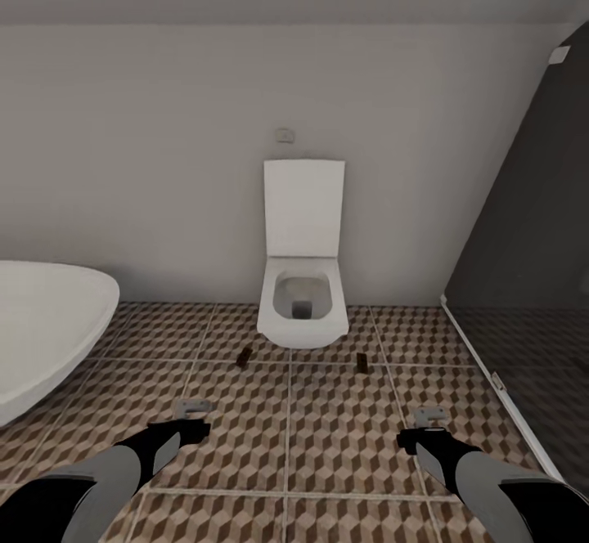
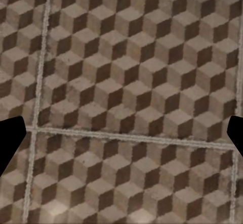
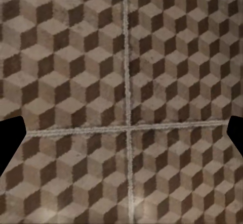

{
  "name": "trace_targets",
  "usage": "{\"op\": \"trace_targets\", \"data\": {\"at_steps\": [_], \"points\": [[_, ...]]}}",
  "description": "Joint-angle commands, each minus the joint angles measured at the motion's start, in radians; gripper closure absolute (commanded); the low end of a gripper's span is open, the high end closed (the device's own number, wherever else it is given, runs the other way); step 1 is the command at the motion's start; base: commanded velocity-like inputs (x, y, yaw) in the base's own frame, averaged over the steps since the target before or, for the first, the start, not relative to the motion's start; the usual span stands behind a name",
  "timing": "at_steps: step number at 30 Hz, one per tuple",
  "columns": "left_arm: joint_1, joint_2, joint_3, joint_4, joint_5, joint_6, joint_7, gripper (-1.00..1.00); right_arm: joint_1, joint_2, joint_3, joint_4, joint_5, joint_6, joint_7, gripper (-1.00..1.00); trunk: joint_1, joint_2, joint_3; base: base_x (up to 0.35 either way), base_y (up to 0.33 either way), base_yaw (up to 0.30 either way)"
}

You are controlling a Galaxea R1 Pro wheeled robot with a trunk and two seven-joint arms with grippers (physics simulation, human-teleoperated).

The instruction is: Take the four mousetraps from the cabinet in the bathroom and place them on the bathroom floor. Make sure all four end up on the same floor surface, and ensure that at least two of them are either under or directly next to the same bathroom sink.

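Two mousetraps lie on the bathroom floor (image 1: 327, 445) in front of the toilet: one small dark board (image 1: 244, 356) left of the bowl and another (image 1: 361, 361) to its right. My left gripper (image 1: 192, 406) hangs over the tiles nearer to me, on the left. My right gripper (image 1: 429, 416) hangs on the right. Both are open and empty. The left wrist view has the left gripper (image 2: 121, 138) over bare patterned tile, its dark fingertips (image 2: 10, 138) at the picture's edges. The right gripper (image 3: 121, 138) sits over a grout crossing. The cabinet and the sink are out of view.
A white toilet (image 1: 302, 298) with its lid up stands against the back wall, straight ahead. The rim of a white oval bathtub (image 1: 49, 322) juts in from the left. A dark glass shower screen (image 1: 523, 281) closes off the right side.
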Motion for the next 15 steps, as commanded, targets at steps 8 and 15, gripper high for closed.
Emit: {"op": "trace_targets", "data": {"at_steps": [8,15], "points": [[-0.001,0.0,-0.006,0.0,0.01,0.004,0.001,-1.0,-0.001,-0.001,0.005,0.002,0.002,0.003,-0.001,-1.0,-0.031,0.056,0.024,0.0,0.0,0.0],[-0.001,0.0,-0.006,0.001,0.01,0.004,0.001,-1.0,-0.001,-0.002,0.005,0.002,0.001,0.002,-0.001,-1.0,-0.058,0.105,0.046,0.0,0.0,0.0]]}}
